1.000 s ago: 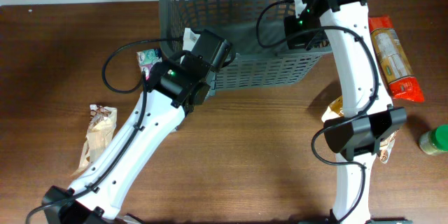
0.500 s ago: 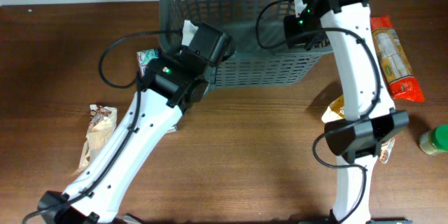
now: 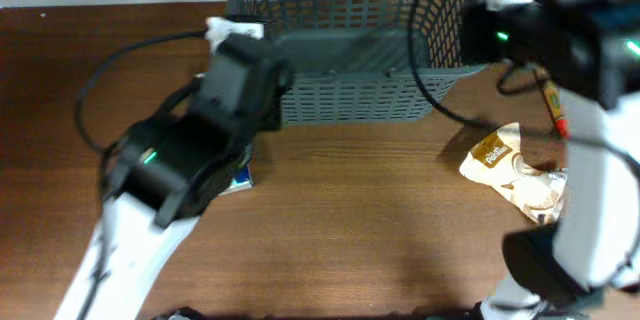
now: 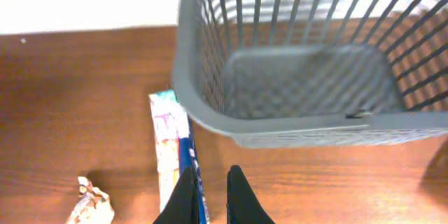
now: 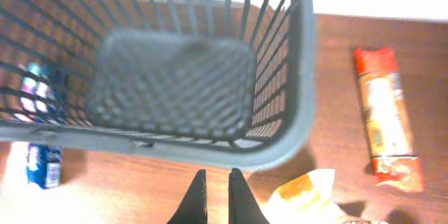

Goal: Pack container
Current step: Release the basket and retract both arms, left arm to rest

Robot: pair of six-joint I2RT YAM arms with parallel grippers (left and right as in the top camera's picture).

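While left gripper (image 4: pixel 210 197) and right gripper (image 5: pixel 217 194) hang clenched, gripping nothing, grey plastic container (image 3: pixel 350 110) shows rectangular lattice-slotted walls.

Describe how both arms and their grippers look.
Both the left arm and right arm have white links and bulky black joint housings, each showing a small green light. Loose black cables loop alongside them. The left gripper and right gripper have slim, tapered black fingers.
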